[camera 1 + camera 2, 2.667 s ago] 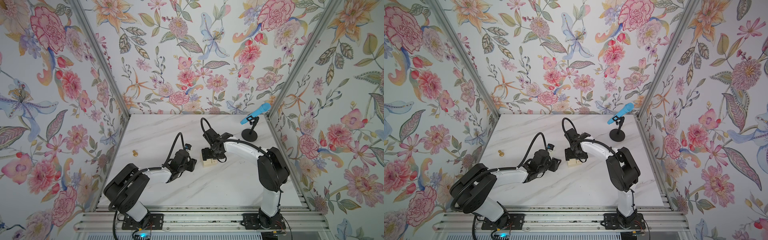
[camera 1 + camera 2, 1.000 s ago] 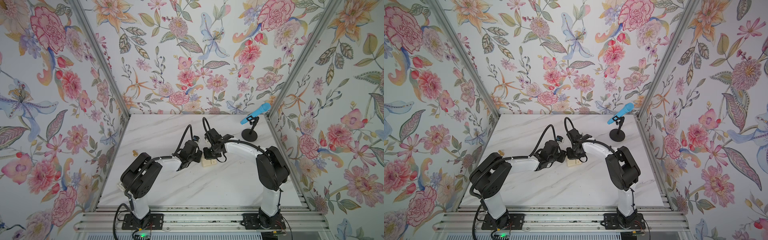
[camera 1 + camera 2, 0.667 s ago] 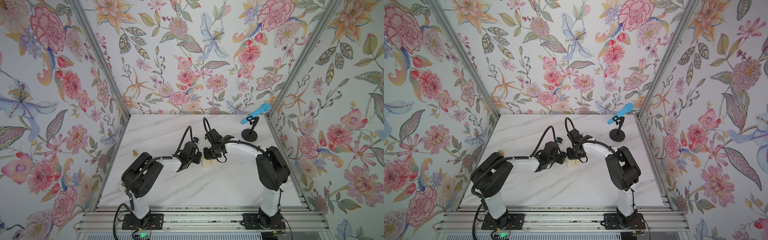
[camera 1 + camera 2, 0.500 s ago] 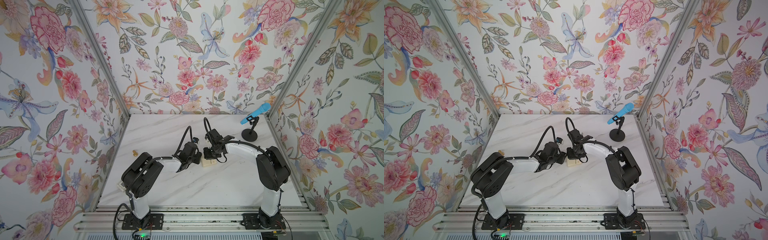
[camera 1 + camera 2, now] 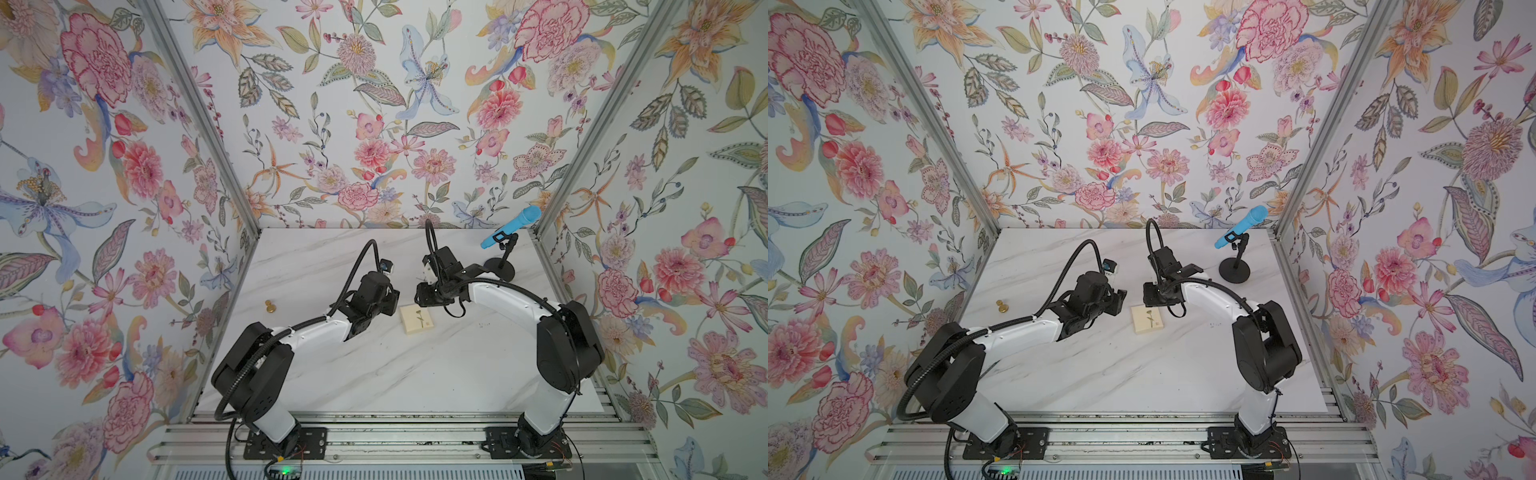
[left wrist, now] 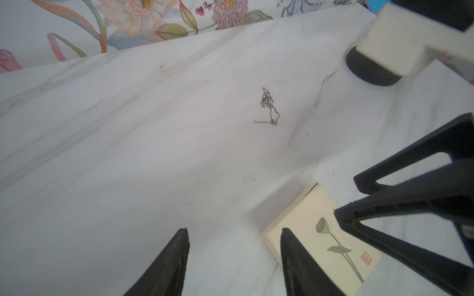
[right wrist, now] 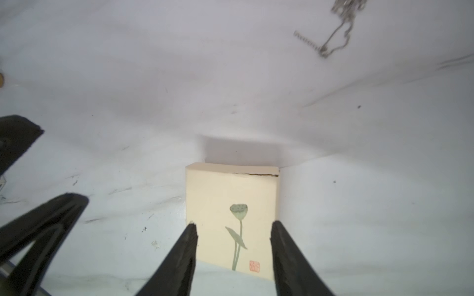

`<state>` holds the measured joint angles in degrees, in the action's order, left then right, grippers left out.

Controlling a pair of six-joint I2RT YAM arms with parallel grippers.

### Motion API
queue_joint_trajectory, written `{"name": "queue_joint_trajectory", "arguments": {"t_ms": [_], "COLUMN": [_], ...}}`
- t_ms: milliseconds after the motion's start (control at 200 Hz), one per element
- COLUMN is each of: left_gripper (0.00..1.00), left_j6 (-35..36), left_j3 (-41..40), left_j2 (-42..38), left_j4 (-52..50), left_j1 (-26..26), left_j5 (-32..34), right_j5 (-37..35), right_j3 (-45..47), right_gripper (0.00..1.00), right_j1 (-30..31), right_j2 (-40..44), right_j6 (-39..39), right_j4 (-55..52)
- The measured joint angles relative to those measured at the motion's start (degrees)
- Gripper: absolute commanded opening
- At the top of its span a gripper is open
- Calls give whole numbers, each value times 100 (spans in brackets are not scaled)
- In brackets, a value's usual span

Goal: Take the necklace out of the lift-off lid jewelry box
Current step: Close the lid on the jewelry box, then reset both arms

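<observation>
At the far left of the white marble-patterned worktop (image 5: 374,374), close to the wall, we see a small gold knob-shaped object (image 5: 270,306) standing alone, well apart from everything else.

Next comes the left end effector (image 6: 234,232), which in both top views is just beside the left edge of the small square cream cardboard jewelry box (image 5: 417,320). Its two black fingers (image 6: 174,261) are spread apart with only bare worktop between them, pinching nothing. One fingertip overlaps a corner of the box in the left wrist view, and we cannot tell whether it touches.

The box sits flat in the middle of the worktop between the two arms. Its lid is on, with the green flower-stem drawing and a small red stamp facing up. A thin dark gap shows along one lid edge in the right wrist view.

The thin silvery necklace chain (image 6: 269,106) lies outside the box, loosely bunched on bare worktop on the box's far side, towards the back wall. It is near the box but apart from it. We cannot make it out in the top views.

The right end effector (image 7: 234,224) is just behind the box. Its black fingers (image 7: 179,261) are spread about as wide as the lid and grip nothing.

Farther right, near the back corner, a black round-based microphone stand (image 5: 500,266) carries a tilted blue microphone (image 5: 512,226).
</observation>
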<state>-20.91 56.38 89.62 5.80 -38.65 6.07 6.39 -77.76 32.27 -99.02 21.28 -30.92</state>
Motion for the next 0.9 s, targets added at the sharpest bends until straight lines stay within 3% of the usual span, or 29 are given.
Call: {"name": "queue_joint_trajectory", "arguments": {"t_ms": [60,110,200,365,520,711,901], "left_gripper": [78,98,100,100,100,100,100], "left_j6": [157,367,575,951,1156,1534,1578], "left_j3": [216,452,822,1067,691,-1014,-2693], "left_j2": [-319,-566,-855,-1204,-1628,-2218,-2109], "left_j4": [-184,-319,-496,-787,-730,470,1856], "left_j1": [72,168,354,748,1224,1919,2822], "left_j5": [179,332,592,1012,1325,1753,1687], "right_j5": [-85,-151,-275,-450,-697,-1038,-761], "right_j3": [28,87,302,960,1513,2280,3622], "right_gripper": [68,79,100,100,100,100,100], "right_j1": [-157,-308,-645,-1451,-2439,-2922,-3023], "right_j2": [538,994,1801,2911,3497,3595,3366], "right_j6": [-70,-105,-210,-317,-337,-520,-931], "right_j4": [26,39,101,114,57,459,1952]}}
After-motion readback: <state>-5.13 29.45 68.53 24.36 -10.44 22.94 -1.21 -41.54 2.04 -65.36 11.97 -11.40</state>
